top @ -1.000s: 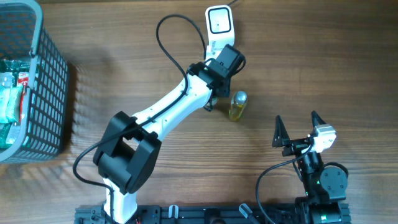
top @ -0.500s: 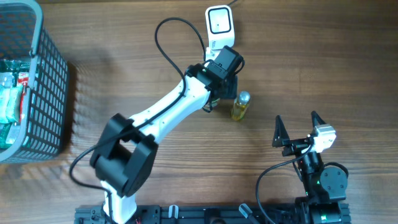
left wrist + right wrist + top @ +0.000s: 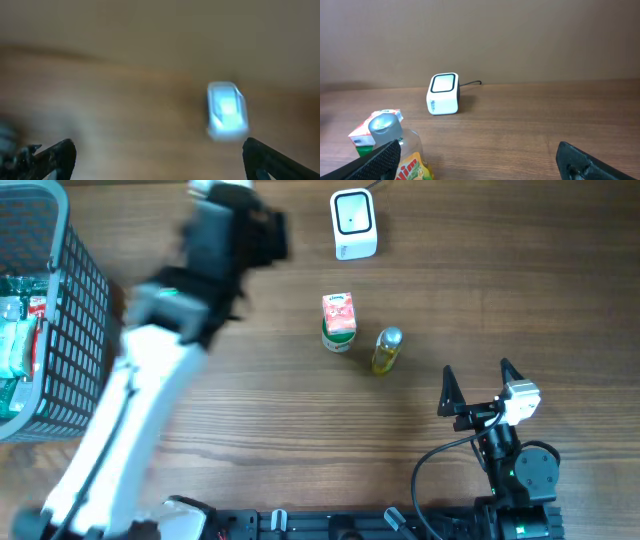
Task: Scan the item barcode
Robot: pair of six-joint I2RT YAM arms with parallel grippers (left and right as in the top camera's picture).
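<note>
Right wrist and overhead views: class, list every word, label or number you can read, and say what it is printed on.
"Nim": yellow label on the bottle, lower part cut off, reading uncertain.
Small blue mark on the side of the scanner: too small to read.
Printing on the carton: blurred, unreadable.
Print on the packets in the basket: too small to read.

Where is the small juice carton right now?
In the overhead view the carton stands mid-table, just left of the bottle, with the white scanner beyond it.
</note>
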